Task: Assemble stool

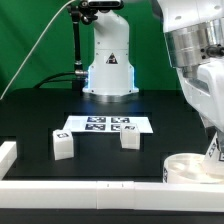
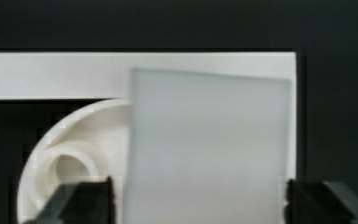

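Exterior view, taken from nine o'clock across to three: one loose leg (image 1: 62,146) stands on the black table (image 1: 40,110) at about eight o'clock, its tag facing up. Next, the marker board (image 1: 105,124) lies flat near the centre, and a second leg (image 1: 130,138) stands just at its five o'clock corner, well apart from the first. At four o'clock sits the seat (image 1: 192,168), close against the border rail (image 1: 60,186) that runs along six o'clock. My pincer (image 2: 202,203) is clenched on a third leg (image 1: 213,150), upright over the seat's three o'clock side. In the wrist view that leg is a pale, flat-faced block between my fingers (image 2: 87,200), with the seat's rim curving beside it; whether the two touch I cannot tell. I judge the job barely begun: no leg looks fixed to the seat, this one seems the first going in, and two wait on the table. The set is plain white plastic, a low round drum and chunky tagged blocks.
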Tool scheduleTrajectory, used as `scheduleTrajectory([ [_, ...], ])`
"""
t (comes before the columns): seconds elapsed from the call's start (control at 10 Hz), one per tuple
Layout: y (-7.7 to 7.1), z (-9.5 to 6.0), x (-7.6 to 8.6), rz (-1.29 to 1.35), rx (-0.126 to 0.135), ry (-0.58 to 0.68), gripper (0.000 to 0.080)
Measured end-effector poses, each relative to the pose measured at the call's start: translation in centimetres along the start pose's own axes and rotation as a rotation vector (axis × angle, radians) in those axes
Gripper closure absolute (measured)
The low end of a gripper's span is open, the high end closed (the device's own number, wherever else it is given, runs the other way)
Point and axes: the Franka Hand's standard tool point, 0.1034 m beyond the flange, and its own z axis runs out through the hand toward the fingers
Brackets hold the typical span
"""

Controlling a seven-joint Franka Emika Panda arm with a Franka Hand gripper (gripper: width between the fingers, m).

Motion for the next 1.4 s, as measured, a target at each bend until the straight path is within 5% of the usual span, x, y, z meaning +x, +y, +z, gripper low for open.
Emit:
scheduleTrajectory([
  [0.1, -0.2, -0.6, -0.5, -0.076, -0.026, -0.013, 0.0229],
  [0.3, -0.4, -0.8, -0.6, -0.13, -0.019, -0.016, 0.0156],
  [0.9, -0.8, -1.2, -1.3, -0.703, -0.033, 0.006, 0.015],
  [1.2, -0.9, -0.9, -1.7, -0.981, 0.003, 0.013, 0.015],
  [1.4, -0.8, -0.8, -1.5, -1.115, -0.003, 0.014, 0.015],
])
